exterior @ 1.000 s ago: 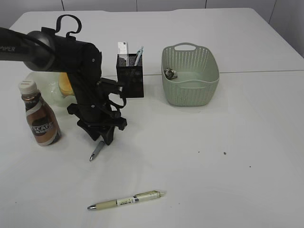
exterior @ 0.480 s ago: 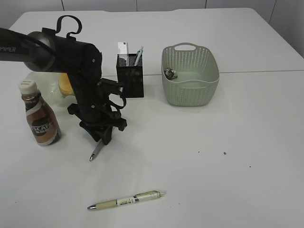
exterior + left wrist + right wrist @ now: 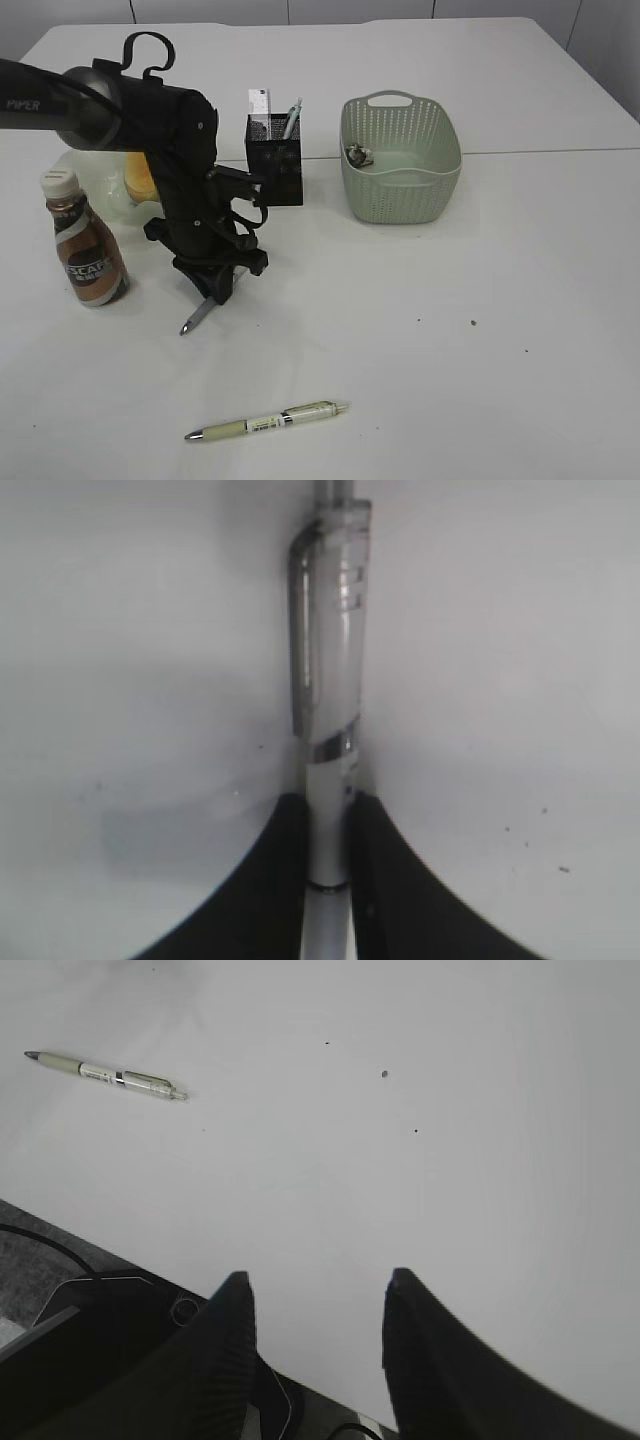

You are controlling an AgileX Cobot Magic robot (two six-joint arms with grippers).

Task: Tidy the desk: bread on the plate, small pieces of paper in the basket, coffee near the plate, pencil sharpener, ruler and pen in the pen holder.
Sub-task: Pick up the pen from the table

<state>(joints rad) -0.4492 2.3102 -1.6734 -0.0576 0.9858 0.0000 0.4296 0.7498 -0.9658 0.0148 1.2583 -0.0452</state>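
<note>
Now the black left gripper [image 3: 212, 290] pinches a clear-capped white pen [image 3: 328, 730] low over the white desk [image 3: 450, 300] beside the brown coffee bottle [image 3: 85, 250], while the right gripper [image 3: 318, 1330] hangs spread and empty.

My own left arm [image 3: 190, 170] hides most of the plate [image 3: 80, 165] and bread [image 3: 138, 178] behind it; only slivers show. My left pincer [image 3: 327, 880] covers the lower barrel of the grey pen [image 3: 330, 660] it clamps, and that pen's top runs off the wrist picture's upper edge. Something small lies in the basket [image 3: 400, 190], too tiny to identify. The items standing in the pen holder [image 3: 276, 160] are a light-blue pen and a flat white thing. My right pincer [image 3: 315, 1345] is cut off by the picture's bottom edge.
</note>
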